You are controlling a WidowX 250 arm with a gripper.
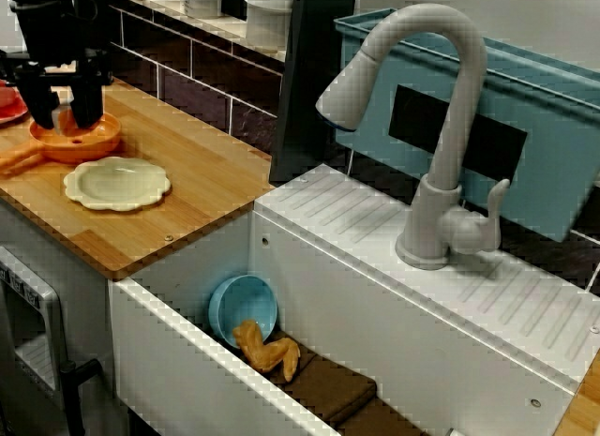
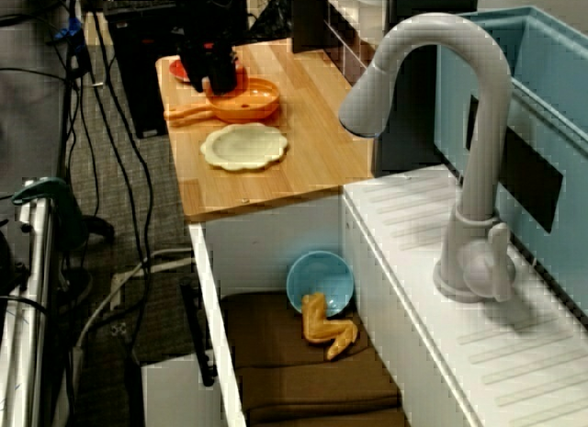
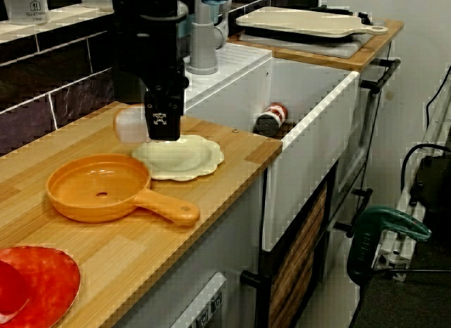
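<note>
Dark tiled wall behind a wooden counter and white sink; floor seemingly grey carpet.

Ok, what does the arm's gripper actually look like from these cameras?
The gripper is black all over: a boxy housing ending in two thick, blunt fingers. In the view from the counter's end, a small white marking sits low on one finger. The arm above is cropped.

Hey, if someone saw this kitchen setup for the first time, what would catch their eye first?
Probably the big grey faucet arching over the white sink, and the black gripper, jaws apart, over the orange pan on the wooden counter. Then the cream scalloped plate beside the pan, and the blue bowl lying on its side in the sink by a yellow toy.
</note>
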